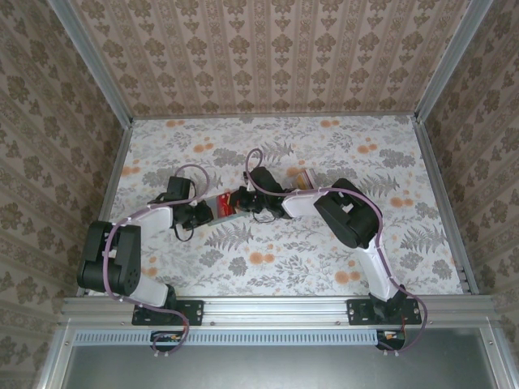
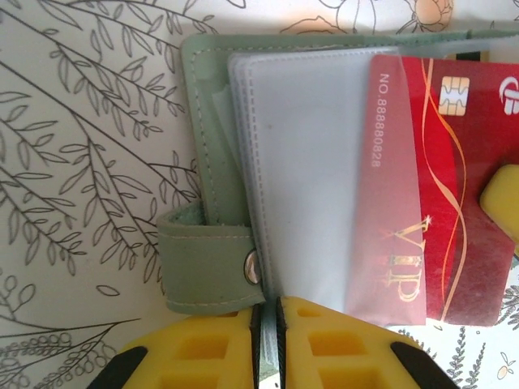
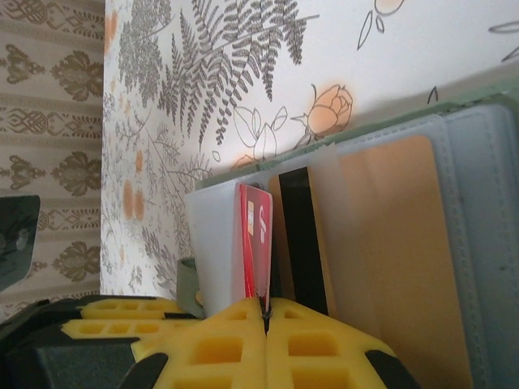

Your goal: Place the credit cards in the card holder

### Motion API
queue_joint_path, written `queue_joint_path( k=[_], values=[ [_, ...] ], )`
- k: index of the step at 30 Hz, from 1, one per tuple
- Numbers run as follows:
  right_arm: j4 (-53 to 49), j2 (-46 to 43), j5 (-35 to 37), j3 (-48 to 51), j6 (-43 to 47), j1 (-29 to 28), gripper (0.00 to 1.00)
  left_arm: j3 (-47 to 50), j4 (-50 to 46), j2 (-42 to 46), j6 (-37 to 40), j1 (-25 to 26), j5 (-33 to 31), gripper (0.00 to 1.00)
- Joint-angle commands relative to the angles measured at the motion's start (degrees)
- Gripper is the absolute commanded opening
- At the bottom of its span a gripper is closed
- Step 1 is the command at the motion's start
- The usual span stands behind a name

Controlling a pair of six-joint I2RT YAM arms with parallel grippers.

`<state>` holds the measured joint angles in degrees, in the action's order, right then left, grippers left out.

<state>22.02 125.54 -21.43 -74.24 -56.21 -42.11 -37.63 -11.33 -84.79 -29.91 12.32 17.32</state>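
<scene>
As right hand pinches red card, half under sleeve of card holder

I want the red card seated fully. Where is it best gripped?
Pinch the red card across its faces at the bare end outside the clear sleeve, coming from the sleeve's open side, away from the stitched edge of the card holder; the rest sits under plastic.
</scene>
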Motion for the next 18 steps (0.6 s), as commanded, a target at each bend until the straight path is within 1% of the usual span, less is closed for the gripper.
queue_joint_path(
  k=[1, 10, 18],
  values=[
    [-4.39, 0.10, -3.37, 0.29, 2.46, -1.48, 0.00, -1.05, -3.09, -1.26, 1.78, -0.73, -0.68, 0.15],
    [-4.76, -2.16, -3.40, 2.16, 2.42, -0.59, 0.00, -0.78, -3.08, -1.68, 1.87, -1.03, -0.53, 0.13],
    [-6.94, -2.38, -5.69, 1.04, 3.50, 1.04, 0.00, -0.66, -3.08, -1.39, 1.94, -1.03, -0.27, 0.13]
  ],
)
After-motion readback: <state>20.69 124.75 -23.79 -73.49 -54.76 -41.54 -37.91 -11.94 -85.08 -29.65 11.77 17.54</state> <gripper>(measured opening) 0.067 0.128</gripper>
